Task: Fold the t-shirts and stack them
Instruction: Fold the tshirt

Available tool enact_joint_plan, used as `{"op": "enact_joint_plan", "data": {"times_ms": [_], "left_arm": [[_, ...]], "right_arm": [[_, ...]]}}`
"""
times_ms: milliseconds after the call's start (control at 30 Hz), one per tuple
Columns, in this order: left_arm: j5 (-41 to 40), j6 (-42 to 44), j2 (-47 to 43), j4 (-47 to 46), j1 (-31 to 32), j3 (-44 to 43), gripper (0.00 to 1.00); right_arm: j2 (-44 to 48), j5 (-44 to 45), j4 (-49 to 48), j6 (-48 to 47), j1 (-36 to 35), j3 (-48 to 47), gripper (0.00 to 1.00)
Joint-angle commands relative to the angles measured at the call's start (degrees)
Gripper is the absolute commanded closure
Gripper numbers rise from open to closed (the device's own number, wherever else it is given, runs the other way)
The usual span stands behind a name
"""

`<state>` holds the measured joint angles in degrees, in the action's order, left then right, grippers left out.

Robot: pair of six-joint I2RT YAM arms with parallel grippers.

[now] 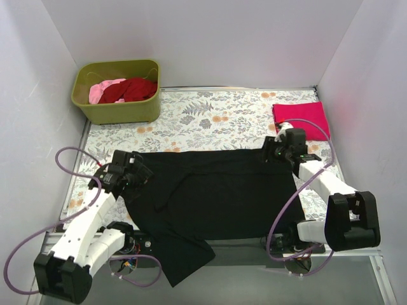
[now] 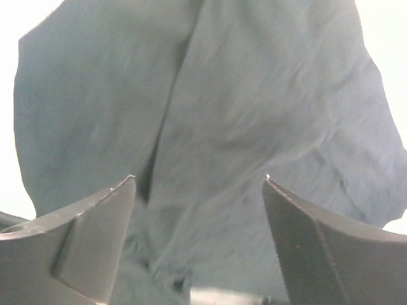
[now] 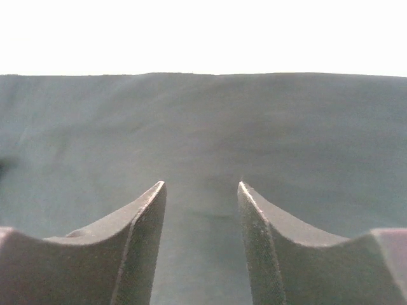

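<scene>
The black t-shirt lies spread across the middle of the cloth, and one part hangs over the near table edge. My left gripper is at the shirt's left edge, jaws wide open over the black fabric, holding nothing. My right gripper is at the shirt's far right corner, jaws open with a narrower gap just above the flat black fabric. The magenta-pink t-shirt lies folded at the far right. The dark red t-shirt and the pale pink t-shirt lie crumpled in the tub.
The olive-green tub stands at the far left corner. The grey-and-orange floral table cloth covers the table. White walls close in on the left, back and right. The arm bases and purple cables sit along the near edge.
</scene>
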<state>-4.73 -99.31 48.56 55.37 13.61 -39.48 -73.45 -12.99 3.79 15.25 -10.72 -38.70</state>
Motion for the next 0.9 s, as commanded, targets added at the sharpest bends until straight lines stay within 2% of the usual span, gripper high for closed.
{"op": "enact_joint_plan", "data": {"times_ms": [0,200,400,500,667,867], "left_arm": [[-5.98,6.13,7.50,-12.27,-0.95,-4.19,0.21],[-3.45,13.17,24.09,-25.81,-7.97,-8.32,0.20],[-0.72,17.12,32.21,-33.47,-13.07,-10.17,0.24],[1.74,18.71,36.07,-36.30,-15.26,-11.14,0.30],[2.62,19.24,39.94,-38.32,-15.19,-13.07,0.35],[1.39,19.06,42.50,-39.99,-15.36,-12.90,0.51]], "right_arm": [[-0.72,-1.24,0.95,1.19,6.58,-2.96,0.50],[-4.50,-2.91,0.95,1.01,13.88,-5.60,0.50],[-7.14,-3.09,0.52,0.40,16.08,-6.21,0.50],[-8.29,-3.18,-0.19,0.31,16.61,-6.04,0.50],[-9.69,-3.35,-0.89,0.22,17.22,-5.77,0.50],[-12.06,-3.71,-2.30,0.14,19.07,-5.34,0.50]]}}
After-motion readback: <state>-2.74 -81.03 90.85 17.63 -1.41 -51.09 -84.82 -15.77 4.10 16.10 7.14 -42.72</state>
